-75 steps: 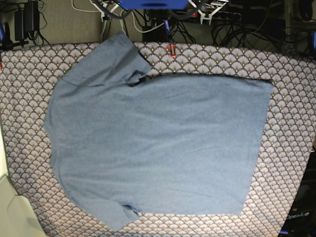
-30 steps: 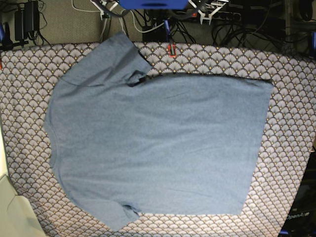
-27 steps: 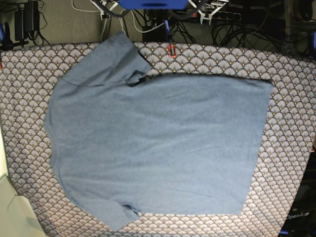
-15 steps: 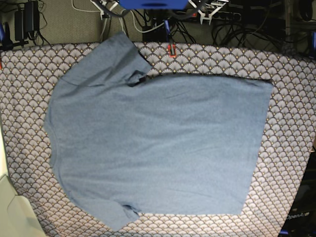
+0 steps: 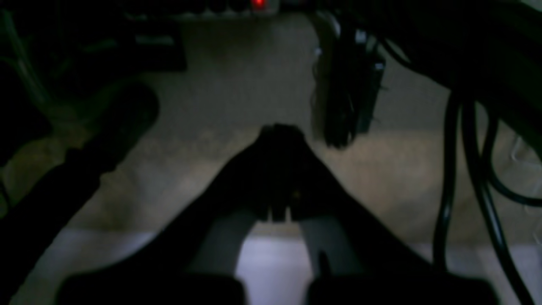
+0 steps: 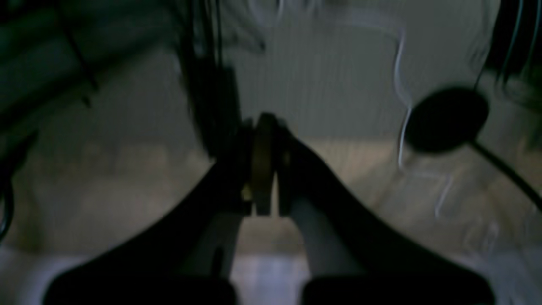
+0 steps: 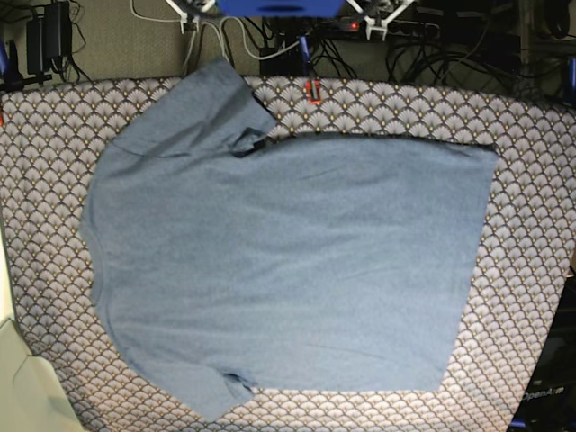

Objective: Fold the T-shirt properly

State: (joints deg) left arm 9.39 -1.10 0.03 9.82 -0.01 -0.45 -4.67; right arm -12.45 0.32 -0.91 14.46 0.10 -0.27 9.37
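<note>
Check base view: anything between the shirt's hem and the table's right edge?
Nothing: between the T-shirt hem and that edge, only bare fan-scale tablecloth shows in the base view.

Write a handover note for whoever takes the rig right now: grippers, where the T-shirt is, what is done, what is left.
Left gripper: shut, empty, away from the cloth.
Right gripper: shut, empty, also away from the cloth.
T-shirt: spread flat on the patterned tablecloth, plain side up, neck end toward the base view's left, hem toward its right. One sleeve reaches past the table's far edge.
Done: no fold visible.
Left: the whole fold, sleeves and body.
</note>
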